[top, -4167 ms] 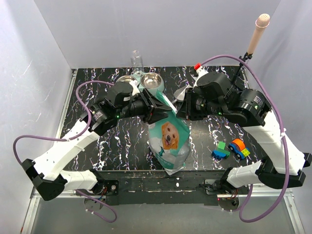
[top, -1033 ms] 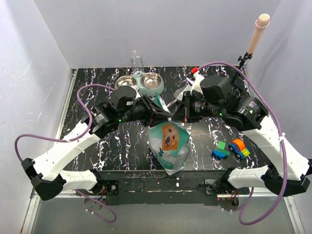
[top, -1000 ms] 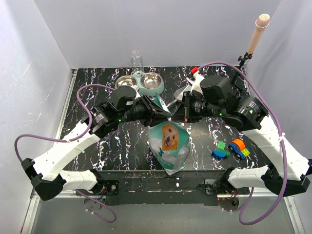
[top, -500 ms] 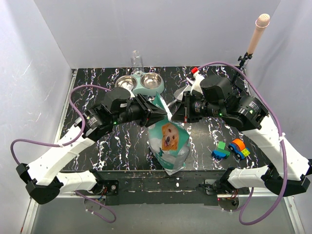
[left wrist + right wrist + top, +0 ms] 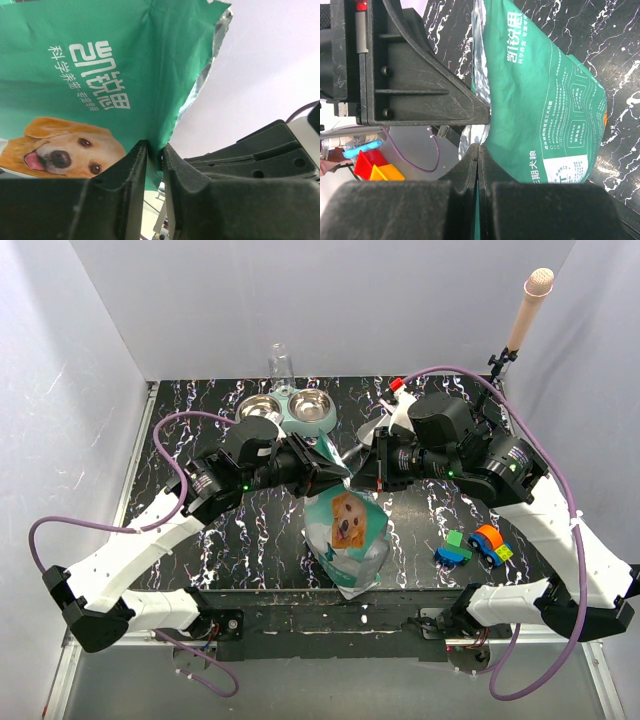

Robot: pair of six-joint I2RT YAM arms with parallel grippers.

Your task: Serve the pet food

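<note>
One end of the mouth is clamped. Left gripper (image 5: 155,150) pinches the torn rim of the pet food bag (image 5: 348,525); right gripper (image 5: 478,155) is shut tight on the same rim. Glossy teal film, silver foil lining, crinkled. The bag stands mid-table on the black marbled table (image 5: 245,530).

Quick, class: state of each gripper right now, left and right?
Left gripper: closed, pinching the top edge of the pet food bag.
Right gripper: closed on the same bag.
</note>
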